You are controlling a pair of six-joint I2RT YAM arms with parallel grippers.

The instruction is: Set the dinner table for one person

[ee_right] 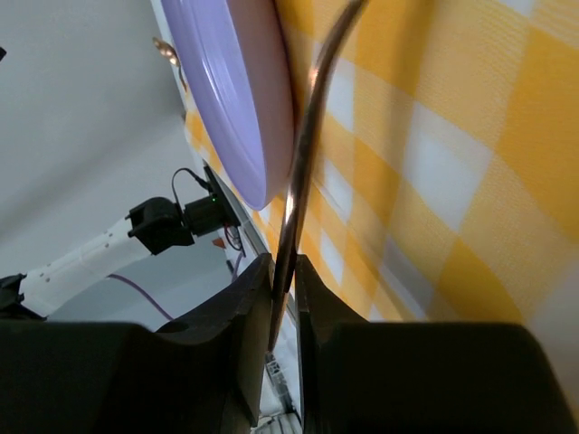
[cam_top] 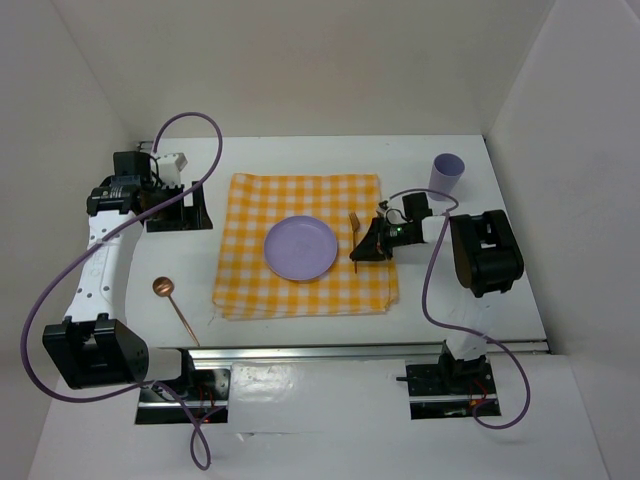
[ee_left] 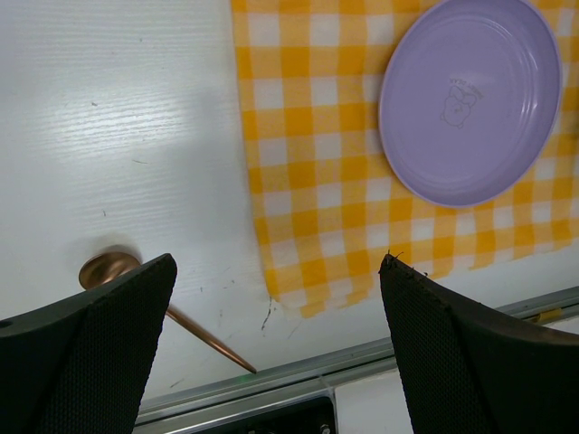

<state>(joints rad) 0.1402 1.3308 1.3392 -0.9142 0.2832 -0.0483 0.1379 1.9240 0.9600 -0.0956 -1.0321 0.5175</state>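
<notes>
A yellow-and-white checked cloth [cam_top: 250, 270] lies in the middle of the white dinner table [cam_top: 411, 282]. A purple plate [cam_top: 300, 248] sits at the cloth's centre. My right gripper [cam_top: 368, 243] is just right of the plate, low over the cloth. In the right wrist view it [ee_right: 285, 271] is shut on the handle of a thin copper fork [ee_right: 303, 154] beside the plate's rim [ee_right: 235, 108]. My left gripper [cam_top: 178, 210] is open and empty at the far left. In the left wrist view it [ee_left: 276, 271] looks down on a copper spoon [ee_left: 109, 269] and the cloth's corner [ee_left: 308, 262].
A purple cup [cam_top: 446, 175] stands upright at the back right, off the cloth. The copper spoon [cam_top: 165, 290] lies on the bare table left of the cloth. A metal rail [cam_top: 350, 352] runs along the near edge. White walls enclose the table.
</notes>
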